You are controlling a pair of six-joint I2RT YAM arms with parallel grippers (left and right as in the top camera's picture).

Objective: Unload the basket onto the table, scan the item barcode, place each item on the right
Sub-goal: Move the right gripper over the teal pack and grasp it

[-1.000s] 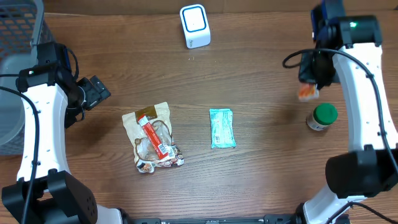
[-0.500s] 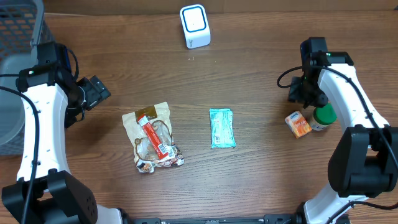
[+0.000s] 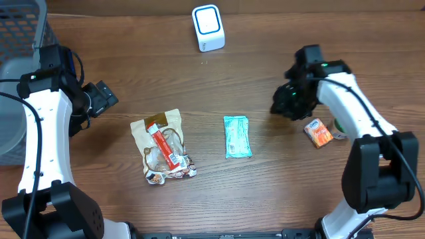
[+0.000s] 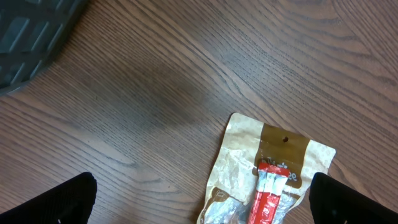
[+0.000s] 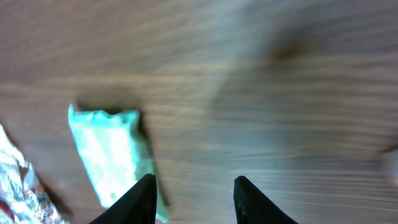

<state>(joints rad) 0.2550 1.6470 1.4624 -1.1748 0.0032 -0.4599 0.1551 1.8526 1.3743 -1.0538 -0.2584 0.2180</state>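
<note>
The white barcode scanner [image 3: 208, 28] stands at the back of the table. A teal packet [image 3: 237, 137] lies flat in the middle, blurred at lower left as the teal packet [image 5: 112, 155] in the right wrist view. My right gripper [image 3: 282, 106] hovers just right of it, open, and the right gripper [image 5: 194, 190] has nothing between its fingers. A small orange box [image 3: 318, 132] lies on the table beside that arm. A tan pouch with red sticks [image 3: 163, 146] lies left of centre. My left gripper [image 3: 103, 98] is wide open, above and left of the tan pouch [image 4: 267, 168].
A green-lidded jar [image 3: 340, 127] stands next to the orange box, mostly hidden by my right arm. A dark mesh basket [image 3: 20, 33] fills the back left corner and shows as the dark mesh basket [image 4: 31, 37] in the left wrist view.
My right gripper let go of the orange box, which now lies beside the jar, and swung left toward the teal packet. The left arm has not moved.
</note>
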